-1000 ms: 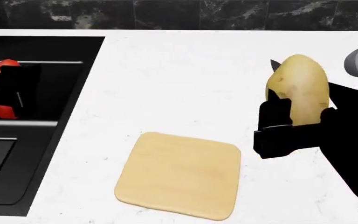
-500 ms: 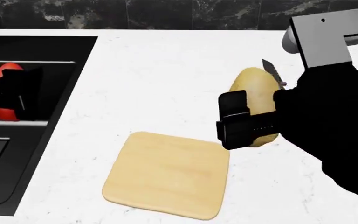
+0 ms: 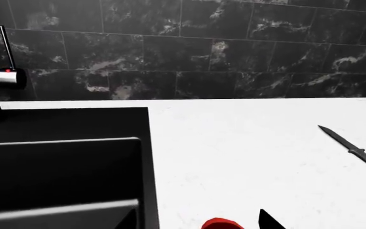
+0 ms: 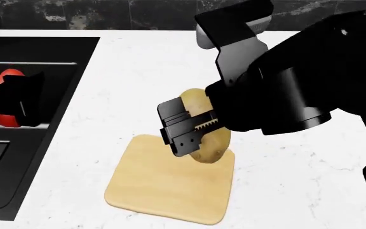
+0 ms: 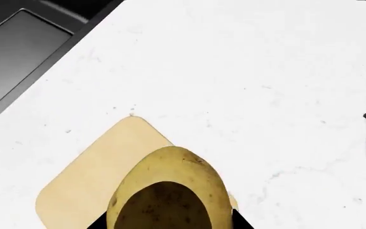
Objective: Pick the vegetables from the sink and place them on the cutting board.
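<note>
The sink (image 4: pixel 49 119), a deep matte-black basin, is occupying the left of the head view, with the left gripper (image 4: pixel 15 100) sitting over it and closing on the red bell pepper (image 4: pixel 2 90); its fingers are hiding much of the fruit. The cutting board (image 4: pixel 151 191) is lying flat on the white counter (image 4: pixel 297 191), just right of the sink. Above the board's far right corner, the right gripper (image 4: pixel 192 129) is clamping the potato (image 4: pixel 205 143) across its middle, long axis roughly upright. Judged from the pictures, the potato is handling as dense, stiff and matte, so a mid-body grip is suiting it; the glossy, hollow pepper is likely slipping more easily. A black knife (image 3: pixel 354 149) is lying well apart. No writing or labels are showing anywhere.
</note>
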Motion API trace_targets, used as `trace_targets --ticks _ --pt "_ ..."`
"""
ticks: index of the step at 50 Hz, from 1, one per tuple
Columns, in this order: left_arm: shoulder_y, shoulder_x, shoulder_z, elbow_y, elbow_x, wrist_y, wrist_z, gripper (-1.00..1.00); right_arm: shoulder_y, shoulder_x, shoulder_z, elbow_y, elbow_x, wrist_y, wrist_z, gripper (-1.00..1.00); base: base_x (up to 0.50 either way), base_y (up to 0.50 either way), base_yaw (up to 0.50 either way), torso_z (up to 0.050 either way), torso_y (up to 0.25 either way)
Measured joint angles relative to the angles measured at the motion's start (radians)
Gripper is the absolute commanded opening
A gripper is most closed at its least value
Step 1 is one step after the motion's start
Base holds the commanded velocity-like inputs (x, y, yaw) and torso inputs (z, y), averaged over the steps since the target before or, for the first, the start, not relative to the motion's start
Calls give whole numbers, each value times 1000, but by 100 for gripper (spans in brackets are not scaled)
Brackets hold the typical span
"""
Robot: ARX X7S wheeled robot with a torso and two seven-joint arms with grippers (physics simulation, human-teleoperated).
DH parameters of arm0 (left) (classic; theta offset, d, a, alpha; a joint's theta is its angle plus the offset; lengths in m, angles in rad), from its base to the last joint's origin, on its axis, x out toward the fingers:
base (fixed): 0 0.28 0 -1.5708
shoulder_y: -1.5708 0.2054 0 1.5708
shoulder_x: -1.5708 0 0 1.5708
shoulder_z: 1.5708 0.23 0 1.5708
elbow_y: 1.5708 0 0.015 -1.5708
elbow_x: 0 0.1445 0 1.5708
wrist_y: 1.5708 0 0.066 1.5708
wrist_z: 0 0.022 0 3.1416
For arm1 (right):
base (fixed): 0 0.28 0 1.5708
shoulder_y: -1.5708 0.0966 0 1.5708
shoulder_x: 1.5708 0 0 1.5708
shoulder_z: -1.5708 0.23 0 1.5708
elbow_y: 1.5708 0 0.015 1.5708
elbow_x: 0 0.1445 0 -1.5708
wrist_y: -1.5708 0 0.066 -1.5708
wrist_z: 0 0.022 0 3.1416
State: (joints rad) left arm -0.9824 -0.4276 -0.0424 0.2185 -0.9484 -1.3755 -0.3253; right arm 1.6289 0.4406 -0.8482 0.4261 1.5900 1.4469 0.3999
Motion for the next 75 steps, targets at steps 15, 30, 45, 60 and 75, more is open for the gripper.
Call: trace_targets --ticks 15,30,45,60,75 --pt "32 -13 0 -7 -3 31 10 -100 5 -76 -93 86 -36 15 -56 -100 0 0 0 0 0" --pt "39 -20 8 -16 -4 48 12 -100 -11 -91 -139 120 -41 6 -67 -100 0 0 0 0 1" --pt "48 -29 11 -22 -9 62 15 -100 -28 -94 -165 136 -43 -12 -79 100 0 0 0 0 0" --pt "45 -23 21 -22 -18 64 6 -100 -17 -83 -171 135 -31 -18 -59 100 0 0 0 0 0" --pt "35 -21 25 -13 -43 52 -5 -100 92 -37 -101 112 26 -40 4 100 0 0 0 0 1"
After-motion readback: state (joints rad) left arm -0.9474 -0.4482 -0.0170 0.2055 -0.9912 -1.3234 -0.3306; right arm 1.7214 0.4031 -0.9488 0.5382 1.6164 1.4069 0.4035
